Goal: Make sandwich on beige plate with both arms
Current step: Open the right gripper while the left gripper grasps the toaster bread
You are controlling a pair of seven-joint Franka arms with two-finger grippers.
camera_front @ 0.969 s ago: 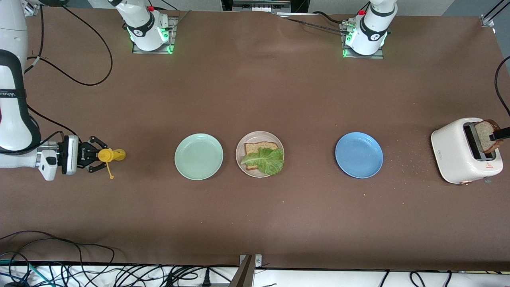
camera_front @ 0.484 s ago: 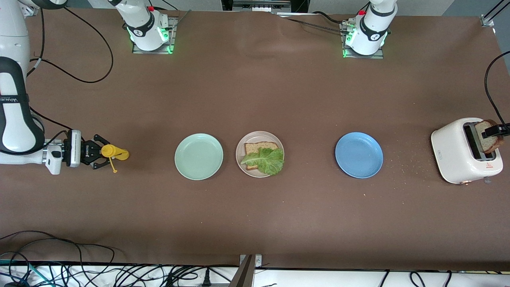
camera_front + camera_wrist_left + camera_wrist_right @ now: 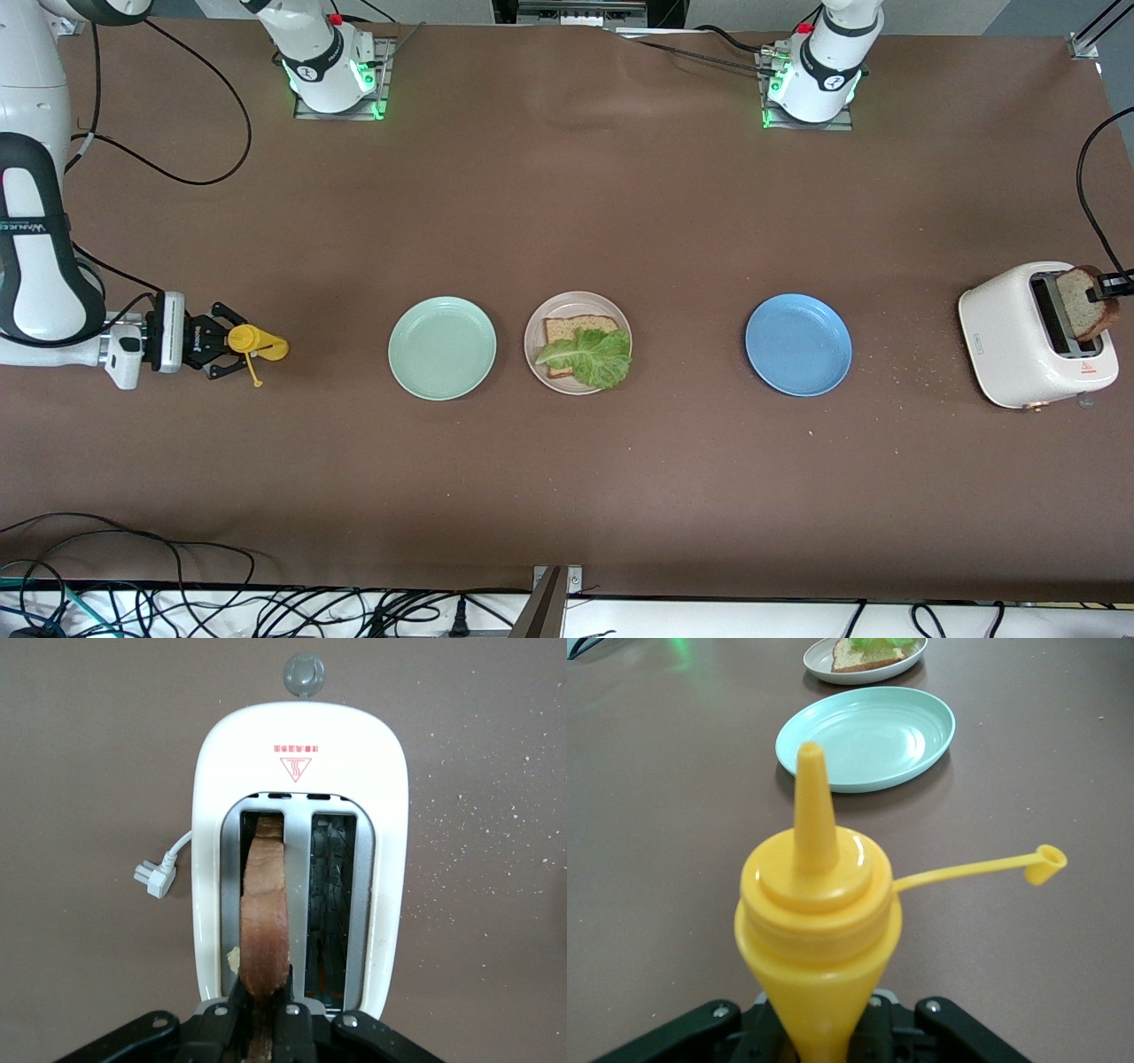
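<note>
Left pincer clamped on brown bread slice upright in toaster slot, crust dark.

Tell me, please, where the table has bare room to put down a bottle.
Bare patches: between beige plate and blue plate; between blue plate and toaster, with crumbs. The mint plate sits close beside the beige plate.

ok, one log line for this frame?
left gripper: shut on bread slice in toaster | right gripper: holds mustard bottle | beige plate: bread, lettuce
</note>
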